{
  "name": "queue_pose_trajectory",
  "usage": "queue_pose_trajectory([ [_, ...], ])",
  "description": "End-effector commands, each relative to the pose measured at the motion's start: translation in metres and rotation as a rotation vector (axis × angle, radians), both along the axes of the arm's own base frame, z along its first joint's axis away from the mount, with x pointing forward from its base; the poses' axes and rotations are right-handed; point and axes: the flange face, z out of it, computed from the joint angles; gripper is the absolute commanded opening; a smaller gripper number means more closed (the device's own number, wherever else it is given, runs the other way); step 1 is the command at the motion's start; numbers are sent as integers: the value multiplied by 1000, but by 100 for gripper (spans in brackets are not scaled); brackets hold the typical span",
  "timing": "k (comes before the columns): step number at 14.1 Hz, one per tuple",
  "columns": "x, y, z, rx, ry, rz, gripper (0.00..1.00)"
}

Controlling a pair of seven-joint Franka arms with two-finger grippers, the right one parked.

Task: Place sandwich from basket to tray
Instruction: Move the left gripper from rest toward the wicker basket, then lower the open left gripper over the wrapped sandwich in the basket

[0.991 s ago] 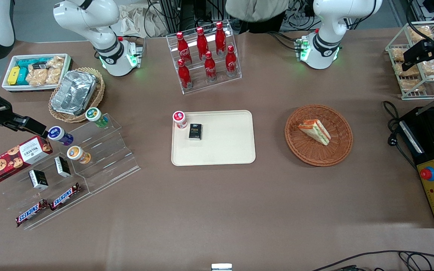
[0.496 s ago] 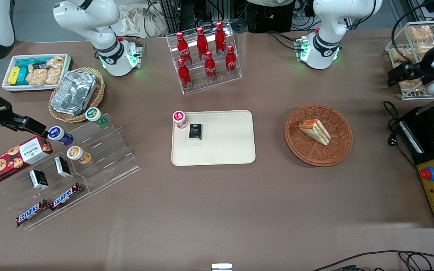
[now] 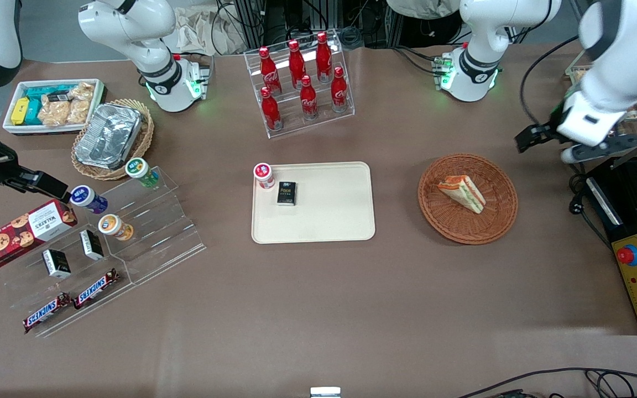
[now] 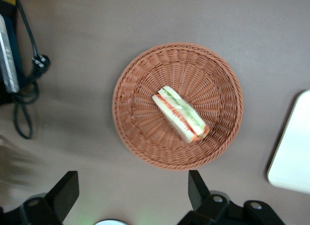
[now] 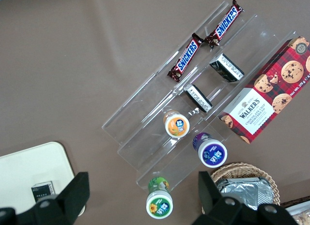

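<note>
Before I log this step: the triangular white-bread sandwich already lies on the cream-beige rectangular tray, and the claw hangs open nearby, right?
No. The triangular white-bread sandwich lies in the round reddish-brown wicker basket, not on the cream-beige rectangular tray, as the front view shows. The claw does hang open, beside the basket.

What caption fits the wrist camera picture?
Open end effector hovers beside the basket holding the sandwich.

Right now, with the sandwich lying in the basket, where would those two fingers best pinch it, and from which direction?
Probably from straight above, across the two bread faces at the wedge's thick middle. The sandwich lies in the basket with its filling edge up, so the flat bread sides suit the pads, and the rim blocks a sideways approach. The open tool hovers above, off to the basket's side.
</note>
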Motion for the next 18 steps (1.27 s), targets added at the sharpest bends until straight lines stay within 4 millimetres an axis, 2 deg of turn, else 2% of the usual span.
queue_pose_trajectory([
  [1,-14,-17,-47,16,-19,132,100],
  [3,-16,-24,-82,36,-2,208,100],
  [6,-19,-26,-124,38,-17,349,100],
  [7,-23,-32,-139,38,-21,369,100],
  [10,-16,-37,-168,35,-39,565,100],
  [12,-13,-54,-182,20,-67,648,100],
  [18,-18,-74,-209,43,-67,699,100],
])
